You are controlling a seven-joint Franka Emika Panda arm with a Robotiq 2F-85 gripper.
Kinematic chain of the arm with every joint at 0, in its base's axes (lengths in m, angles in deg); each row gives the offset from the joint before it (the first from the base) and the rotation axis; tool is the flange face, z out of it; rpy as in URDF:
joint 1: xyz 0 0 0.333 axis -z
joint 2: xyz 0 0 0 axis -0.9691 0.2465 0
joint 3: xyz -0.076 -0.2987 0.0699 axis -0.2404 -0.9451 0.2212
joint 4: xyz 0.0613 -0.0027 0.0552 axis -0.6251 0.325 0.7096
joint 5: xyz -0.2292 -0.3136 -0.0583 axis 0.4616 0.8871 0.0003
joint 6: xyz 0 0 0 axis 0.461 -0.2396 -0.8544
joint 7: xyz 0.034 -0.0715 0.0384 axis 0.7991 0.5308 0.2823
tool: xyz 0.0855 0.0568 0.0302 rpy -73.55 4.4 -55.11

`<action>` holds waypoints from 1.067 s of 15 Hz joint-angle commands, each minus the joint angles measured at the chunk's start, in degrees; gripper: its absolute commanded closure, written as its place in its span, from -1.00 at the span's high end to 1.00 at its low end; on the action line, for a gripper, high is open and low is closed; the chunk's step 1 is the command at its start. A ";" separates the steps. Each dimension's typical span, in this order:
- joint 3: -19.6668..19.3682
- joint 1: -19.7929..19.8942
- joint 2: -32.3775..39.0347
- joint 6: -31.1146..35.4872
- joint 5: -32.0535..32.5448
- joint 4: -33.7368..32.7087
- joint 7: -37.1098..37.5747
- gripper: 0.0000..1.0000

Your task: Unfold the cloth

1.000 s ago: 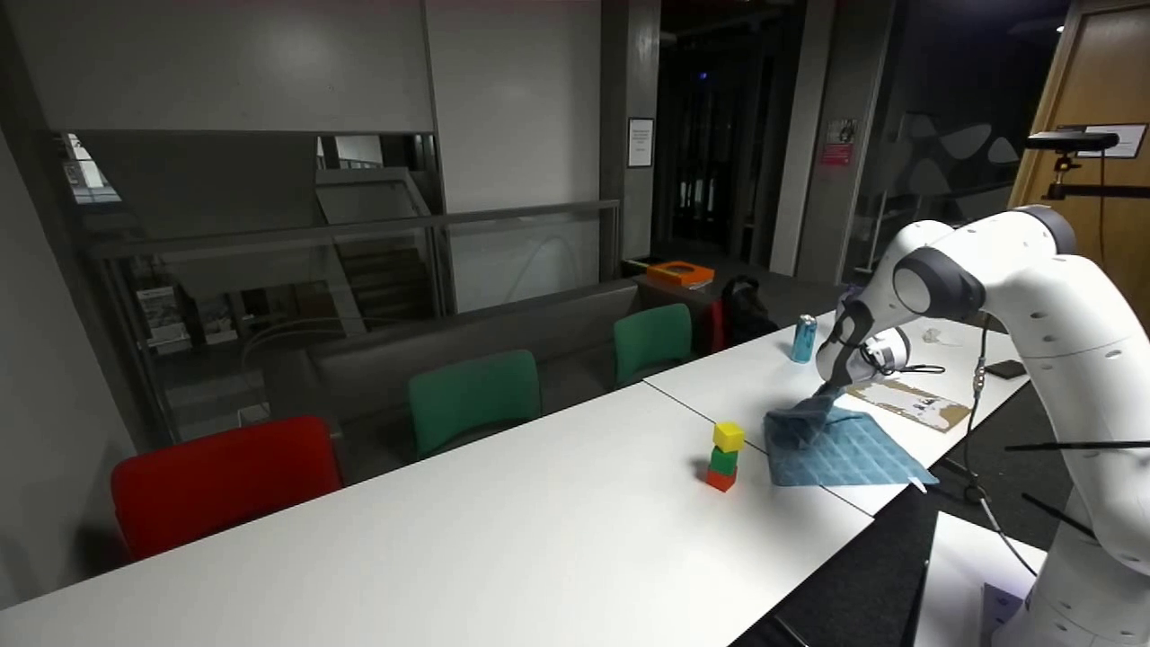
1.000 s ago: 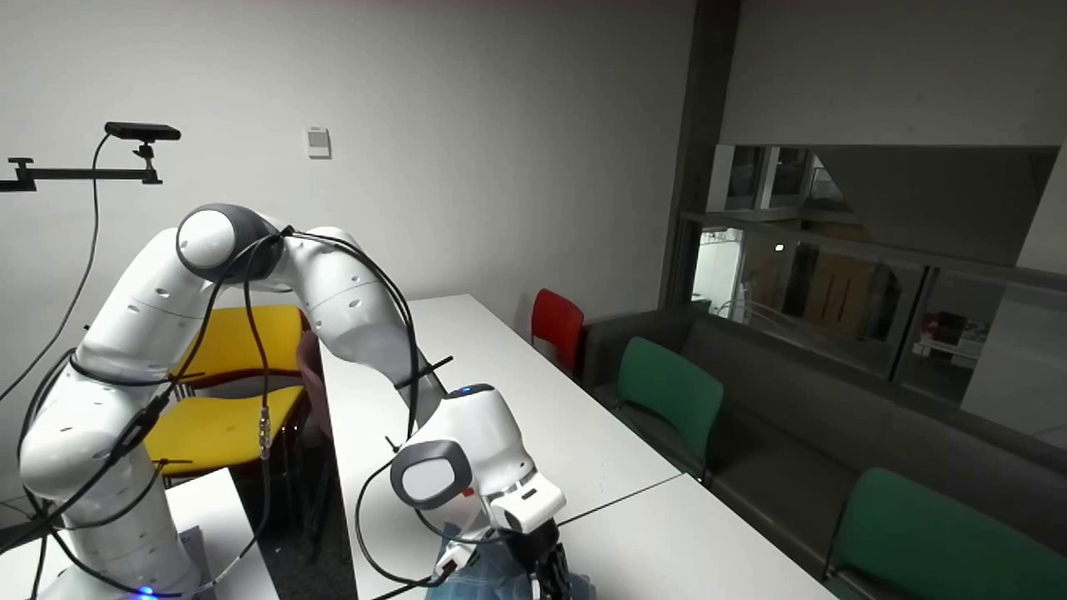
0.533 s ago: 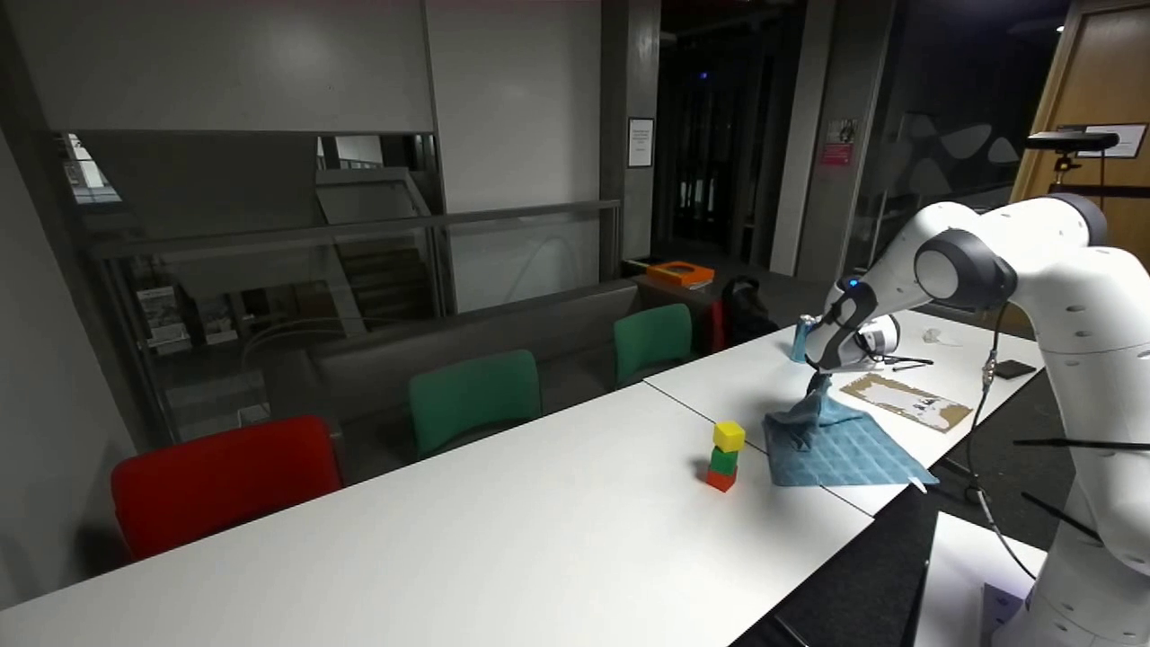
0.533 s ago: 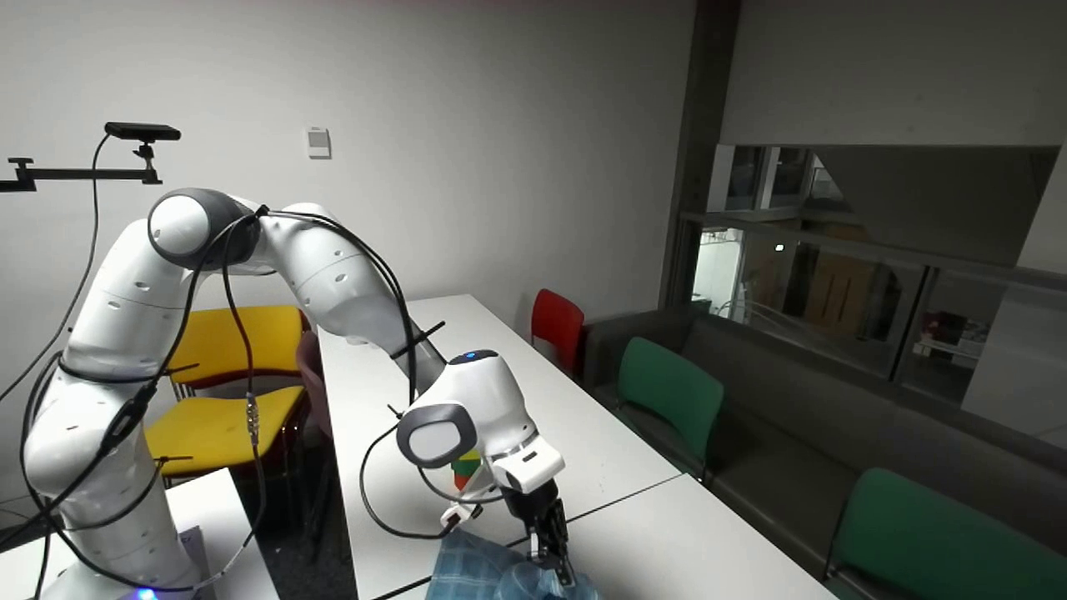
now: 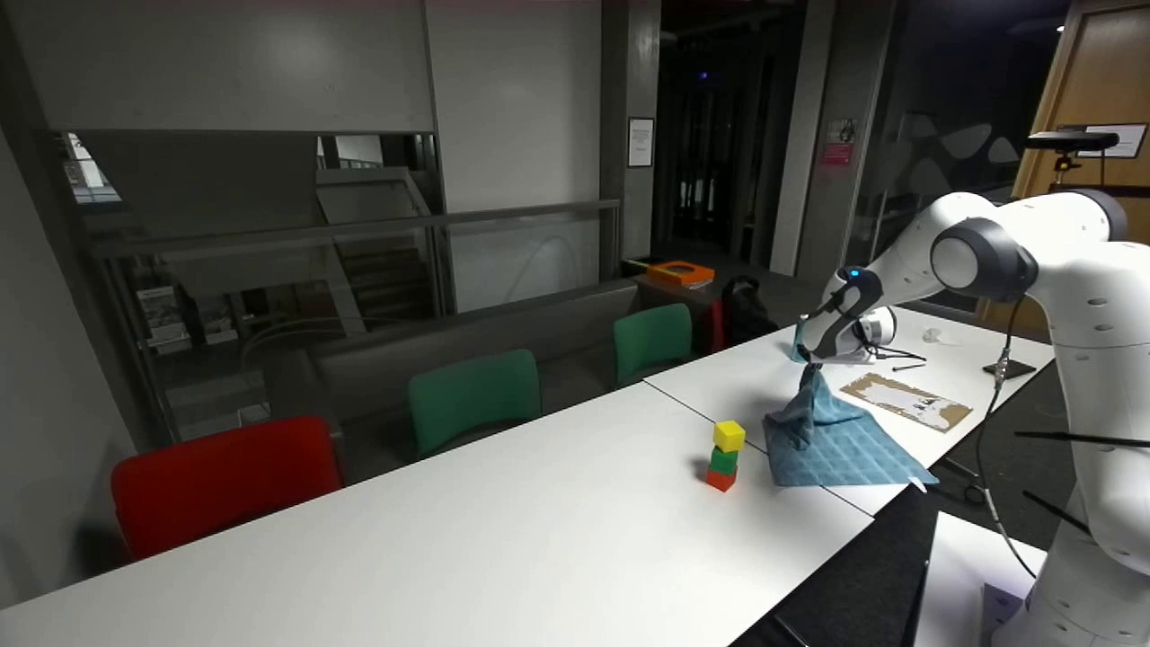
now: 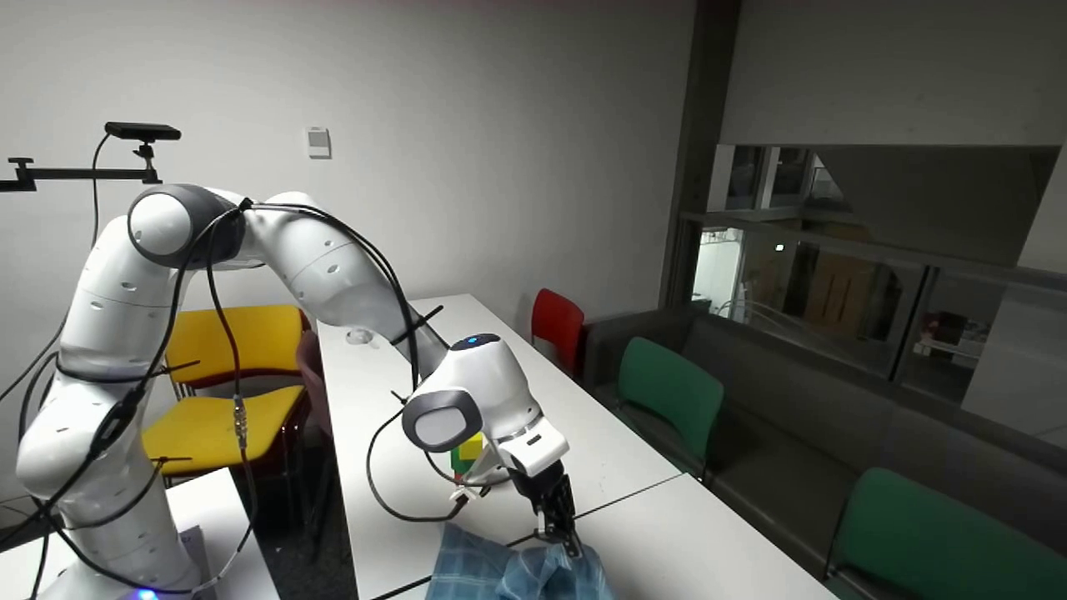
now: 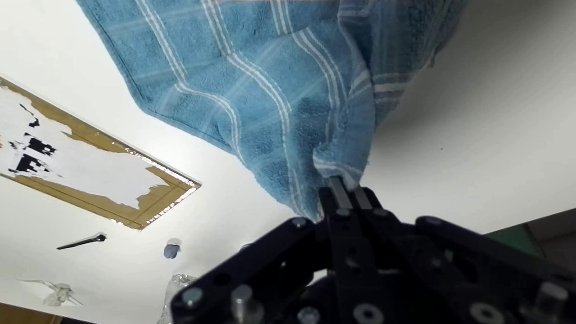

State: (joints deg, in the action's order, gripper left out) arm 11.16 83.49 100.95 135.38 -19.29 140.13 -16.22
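Indoors, green chairs [image 5: 476, 400] and a sofa [image 6: 817, 400] line the white tabletop [image 5: 503, 539]; my claw [image 7: 350, 187] pinches a raised part of the blue cloth [image 7: 265, 103], the rest spread below.

fuzzy terry-type cloth [image 7: 265, 90] & v. smooth tbl [image 7: 450, 175]

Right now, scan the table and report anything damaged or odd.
The flat brown board near the blue cloth looks damaged: its white covering is torn away in ragged patches, baring brown along the edges. The cloth's bunching seems expected, since the end effector holds it.
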 commanded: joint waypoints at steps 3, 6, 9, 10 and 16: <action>12.35 12.69 -1.44 -0.84 -3.11 -4.93 -6.45 -0.99; 20.77 20.42 -0.49 -0.80 -8.94 -7.95 -15.76 -0.99; 29.59 28.60 0.76 -1.05 -14.79 -10.25 -25.91 -0.99; 31.61 30.73 1.70 -1.27 -16.28 -11.13 -28.31 -0.99; 38.27 38.86 7.48 -1.87 -18.10 -15.73 -37.16 -0.99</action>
State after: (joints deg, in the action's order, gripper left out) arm 46.73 118.87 105.39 135.36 -36.52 128.65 -49.03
